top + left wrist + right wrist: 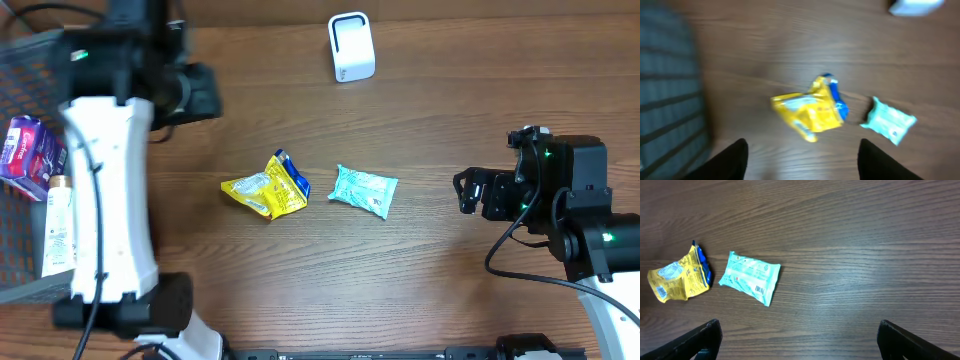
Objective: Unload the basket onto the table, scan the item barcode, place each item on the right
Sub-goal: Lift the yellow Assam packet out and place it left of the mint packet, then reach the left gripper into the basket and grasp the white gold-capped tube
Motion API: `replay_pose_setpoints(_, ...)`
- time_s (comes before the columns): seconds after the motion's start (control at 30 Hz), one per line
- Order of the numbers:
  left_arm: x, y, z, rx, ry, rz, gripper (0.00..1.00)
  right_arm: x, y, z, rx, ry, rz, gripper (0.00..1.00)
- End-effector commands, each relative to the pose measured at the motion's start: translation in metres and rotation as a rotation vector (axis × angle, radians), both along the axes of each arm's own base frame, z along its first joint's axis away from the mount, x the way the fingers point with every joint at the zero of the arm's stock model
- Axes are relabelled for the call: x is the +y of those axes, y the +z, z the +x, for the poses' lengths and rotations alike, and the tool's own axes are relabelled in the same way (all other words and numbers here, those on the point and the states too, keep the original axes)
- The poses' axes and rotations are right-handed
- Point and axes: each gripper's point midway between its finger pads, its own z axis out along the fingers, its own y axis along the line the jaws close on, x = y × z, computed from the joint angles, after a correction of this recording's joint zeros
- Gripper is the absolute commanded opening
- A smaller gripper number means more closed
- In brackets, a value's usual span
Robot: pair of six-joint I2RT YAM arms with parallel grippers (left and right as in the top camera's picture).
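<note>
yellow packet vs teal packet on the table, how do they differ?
The crumpled yellow plastic packet is bunched up with a blue edge; the pale teal plastic packet lies flat and rectangular. A barcode shows face-up on the teal one; none is clear on the yellow one. Both lie unheld on the wooden table, apart.

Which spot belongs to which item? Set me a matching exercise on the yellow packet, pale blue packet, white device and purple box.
Things:
1. yellow packet
2. pale blue packet
3. white device
4. purple box

Places:
A. inside the mesh basket
B. standing alone at the far edge of the table
C. lying mid-table, on the right arm's side of the pair
D. lying mid-table, on the basket's side of the pair

Pairs: 1-D, 2-C, 3-B, 4-A
</note>
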Motion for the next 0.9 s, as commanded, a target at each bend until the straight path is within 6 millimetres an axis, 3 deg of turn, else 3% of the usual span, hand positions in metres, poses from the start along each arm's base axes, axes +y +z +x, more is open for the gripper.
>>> replay_pose_setpoints(0.0,0.046,0.030,-0.026,-0.068,0.130,0.061,0.64,0.002,0.008,0.003,-0.021,0.009,0.005,1.00)
replay_pose_setpoints(0.2,0.116,0.040,-0.053,-0.087,0.335,0.096,0.65,0.003,0.010,0.005,-0.036,0.009,0.006,1.00)
replay_pose_setpoints(0.43,0.182,0.020,-0.080,-0.025,0.561,0.105,0.64,0.003,0.010,0.008,-0.040,0.009,0.007,1.00)
replay_pose_setpoints(0.63,0.226,-0.013,-0.072,-0.053,0.675,0.056,0.64,0.003,0.009,0.009,-0.038,0.009,0.007,1.00)
replay_pose_setpoints(0.87,0.243,-0.078,-0.065,0.058,0.642,0.062,0.65,0.003,0.007,0.010,-0.032,0.009,0.006,1.00)
